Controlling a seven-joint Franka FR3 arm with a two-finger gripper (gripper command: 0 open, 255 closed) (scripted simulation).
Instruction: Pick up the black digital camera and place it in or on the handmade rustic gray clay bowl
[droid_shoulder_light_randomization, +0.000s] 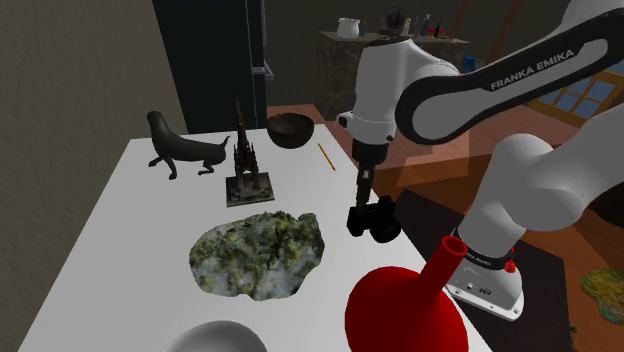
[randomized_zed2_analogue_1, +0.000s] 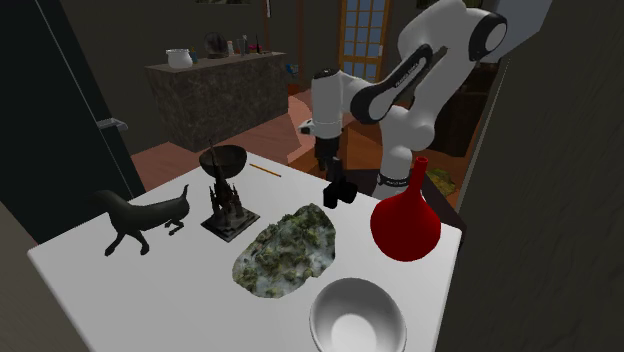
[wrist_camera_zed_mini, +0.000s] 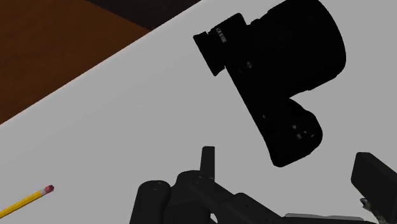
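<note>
The black digital camera (droid_shoulder_light_randomization: 373, 221) (randomized_zed2_analogue_1: 338, 192) (wrist_camera_zed_mini: 273, 76) lies on the white table (droid_shoulder_light_randomization: 110, 240) near the edge by the stand. My gripper (droid_shoulder_light_randomization: 361, 196) (randomized_zed2_analogue_1: 332, 176) (wrist_camera_zed_mini: 289, 159) hangs just above it, open. In the wrist view the fingers stand wide apart with the camera's near end between their tips, untouched. A dark rounded bowl (droid_shoulder_light_randomization: 289, 129) (randomized_zed2_analogue_1: 222, 160) sits at the far end of the table. A plain white bowl (droid_shoulder_light_randomization: 215, 338) (randomized_zed2_analogue_1: 357, 315) sits at the near end.
A red vase (droid_shoulder_light_randomization: 405, 310) (randomized_zed2_analogue_1: 405, 222) stands close beside the camera. A mossy rock slab (droid_shoulder_light_randomization: 258, 252), a dark tower statuette (droid_shoulder_light_randomization: 247, 165) and a dark seal figure (droid_shoulder_light_randomization: 185, 152) fill the table's middle. A yellow pencil (droid_shoulder_light_randomization: 325, 157) (wrist_camera_zed_mini: 25, 200) lies near the dark bowl.
</note>
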